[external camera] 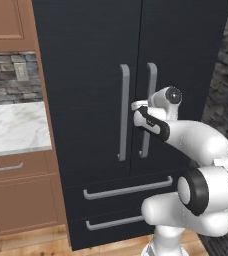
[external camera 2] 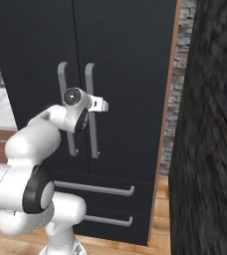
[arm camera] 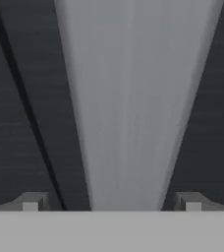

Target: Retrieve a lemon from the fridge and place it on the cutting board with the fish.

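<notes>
the fridge (external camera: 111, 100) is shut, both upper doors closed and the two lower drawers pushed in, so the lemon is somewhere behind those black doors and cannot be seen; getting a door open looks like the step in hand. the arm reaches forward at mid height and brings the hand (arm camera: 112, 204) up against one of the two long grey bar handles. from the left base camera the hand (external camera: 138, 112) sits in front of the right door's handle (external camera: 148, 110), just beside the seam between the doors. in the hand camera that handle (arm camera: 128, 108) runs straight up between the two light grey finger tips (arm camera: 30, 202), which stand wide apart, one on each side of the bar. the hand is fully open and grips nothing; whether the tips already touch the bar i cannot tell. straddling the bar this way probably sets up a squeeze and a pull.

the left door's handle (external camera: 123, 112) stands close by, parallel, and could crowd the fingers. to the left sits a marble table (external camera: 16, 127) over brown wooden cabinets (external camera: 16, 200). a dark stone wall (external camera 2: 210, 149) rises close on the right and may limit how far the right door swings.
</notes>
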Motion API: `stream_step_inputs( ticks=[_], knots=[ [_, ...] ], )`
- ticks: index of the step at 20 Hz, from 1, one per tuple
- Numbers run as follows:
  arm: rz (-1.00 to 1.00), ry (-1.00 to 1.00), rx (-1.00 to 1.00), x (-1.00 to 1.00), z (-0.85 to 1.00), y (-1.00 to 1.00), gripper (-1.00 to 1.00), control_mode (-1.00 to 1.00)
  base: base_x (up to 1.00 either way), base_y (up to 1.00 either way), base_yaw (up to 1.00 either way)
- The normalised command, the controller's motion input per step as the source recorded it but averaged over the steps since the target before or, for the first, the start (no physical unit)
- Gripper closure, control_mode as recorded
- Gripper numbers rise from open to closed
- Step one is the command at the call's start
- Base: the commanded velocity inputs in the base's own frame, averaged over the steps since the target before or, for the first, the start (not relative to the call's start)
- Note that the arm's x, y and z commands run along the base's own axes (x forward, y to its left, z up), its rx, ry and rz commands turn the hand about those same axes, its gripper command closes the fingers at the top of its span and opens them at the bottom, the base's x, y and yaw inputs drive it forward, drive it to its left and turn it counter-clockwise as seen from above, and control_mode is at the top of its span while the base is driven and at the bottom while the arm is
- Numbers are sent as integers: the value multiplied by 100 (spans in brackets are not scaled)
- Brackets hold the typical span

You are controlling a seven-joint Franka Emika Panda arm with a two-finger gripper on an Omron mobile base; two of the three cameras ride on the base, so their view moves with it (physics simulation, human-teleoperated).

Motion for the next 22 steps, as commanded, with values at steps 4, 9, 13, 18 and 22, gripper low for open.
stream_step_inputs(
  ticks=[4, 9, 13, 18, 22],
  knots=[
    [10, 0, 0, 70, 0, -23, 100, -100, 0, 0, 0],
    [-1, 2, -2, 5, 5, -6, 100, -100, 0, 0, 0],
    [-4, 0, -1, -41, 36, -15, 100, -100, 0, 0, 0],
    [-4, 3, 0, -96, 71, -22, 100, -100, 0, 0, 0],
    [0, 15, 4, -100, 94, -44, 100, -100, 0, 0, 0]
  ],
)
